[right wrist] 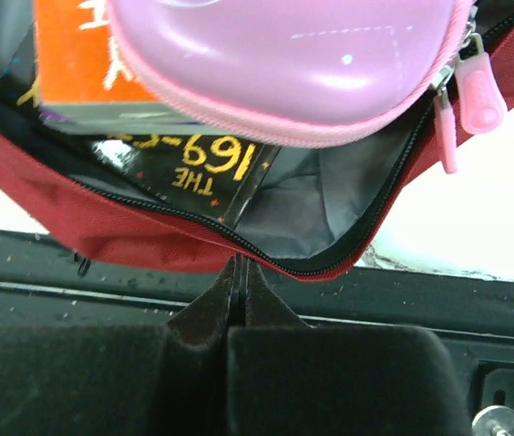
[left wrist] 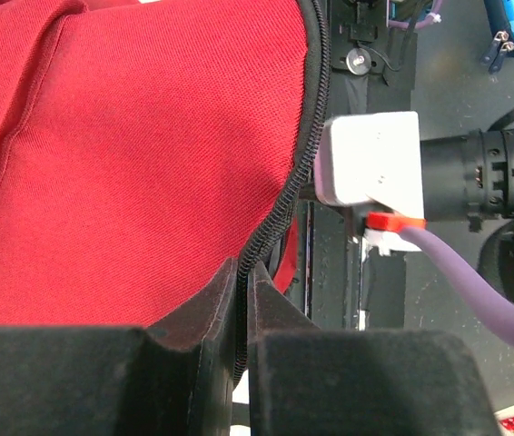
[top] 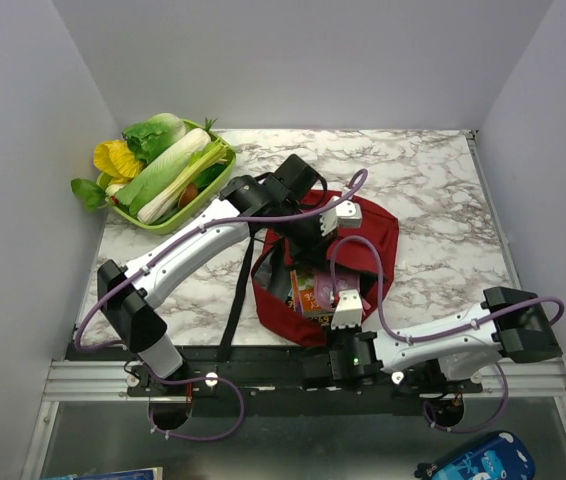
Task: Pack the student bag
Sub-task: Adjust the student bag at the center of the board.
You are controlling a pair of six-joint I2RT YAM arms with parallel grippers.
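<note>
Left wrist: gripping zipper rim of large dark-red fabric backpack [left wrist: 130, 145] between fingertips of closed left pincer [left wrist: 243, 282]; likewise closed right pincer [right wrist: 241, 277].

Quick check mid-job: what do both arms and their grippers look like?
The left arm and right arm share white links, chunky black joints and looping purple cables. Each wrist carries a white block. A green light glows near the right arm's wrist. The left gripper and right gripper both have matte black, wedge-shaped fingers.
</note>
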